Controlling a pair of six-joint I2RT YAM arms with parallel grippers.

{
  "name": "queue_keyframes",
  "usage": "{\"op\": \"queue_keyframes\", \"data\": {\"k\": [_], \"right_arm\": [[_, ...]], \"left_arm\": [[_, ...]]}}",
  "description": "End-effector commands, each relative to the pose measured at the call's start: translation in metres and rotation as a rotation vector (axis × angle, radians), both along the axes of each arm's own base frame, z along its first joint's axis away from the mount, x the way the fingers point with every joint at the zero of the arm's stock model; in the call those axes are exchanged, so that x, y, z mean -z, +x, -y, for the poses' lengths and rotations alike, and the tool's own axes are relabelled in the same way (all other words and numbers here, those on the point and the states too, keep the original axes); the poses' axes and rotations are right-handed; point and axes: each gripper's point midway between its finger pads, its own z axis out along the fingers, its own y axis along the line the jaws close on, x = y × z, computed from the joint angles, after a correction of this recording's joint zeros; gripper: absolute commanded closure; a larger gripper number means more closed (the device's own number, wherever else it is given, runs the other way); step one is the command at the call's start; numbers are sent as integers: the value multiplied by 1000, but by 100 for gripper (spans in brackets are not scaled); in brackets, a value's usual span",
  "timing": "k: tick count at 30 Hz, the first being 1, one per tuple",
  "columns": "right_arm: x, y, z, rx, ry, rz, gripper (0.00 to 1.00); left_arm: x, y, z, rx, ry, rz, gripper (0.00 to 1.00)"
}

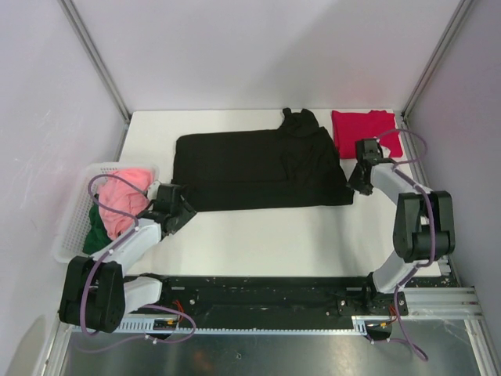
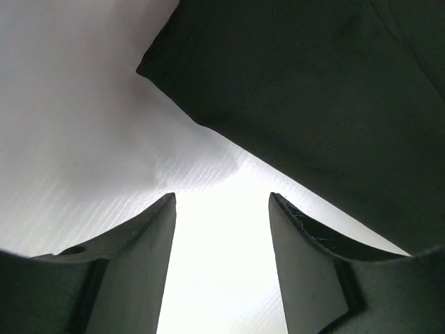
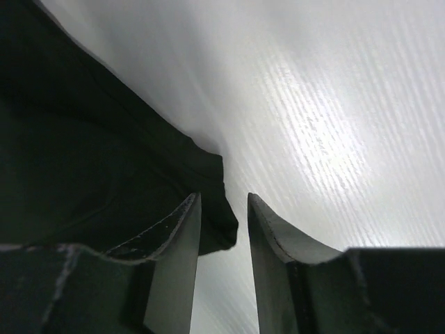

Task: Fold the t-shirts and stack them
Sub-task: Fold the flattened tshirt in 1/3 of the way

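Observation:
A black t-shirt [image 1: 258, 168] lies spread and partly folded in the middle of the white table [image 1: 274, 235]. A crimson red t-shirt [image 1: 362, 129] lies folded at the back right. My left gripper [image 1: 186, 210] is open and empty by the black shirt's near left corner; the shirt [image 2: 313, 97] fills the upper right of the left wrist view. My right gripper [image 1: 354, 186] is open at the shirt's near right corner, and that corner [image 3: 215, 209] lies between its fingers. Pink [image 1: 125, 200] and dark green [image 1: 98, 235] garments sit in the basket.
A white lattice basket [image 1: 74, 223] stands at the table's left edge beside my left arm. Grey walls and metal posts enclose the back and sides. A black rail [image 1: 266, 294] runs along the near edge.

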Motion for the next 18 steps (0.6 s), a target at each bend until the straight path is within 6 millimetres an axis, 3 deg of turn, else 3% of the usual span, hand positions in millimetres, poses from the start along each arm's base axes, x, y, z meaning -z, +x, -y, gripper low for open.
{"op": "queue_keyframes", "data": {"k": [1, 10, 18], "right_arm": [[-24, -7, 5, 42, 73, 88, 62], [11, -37, -19, 26, 245, 94, 62], [5, -43, -13, 69, 229, 137, 62]], "left_arm": [[-13, 8, -6, -40, 5, 54, 39], [-13, 8, -7, -33, 9, 54, 39], [-14, 7, -7, -30, 13, 57, 39]]}}
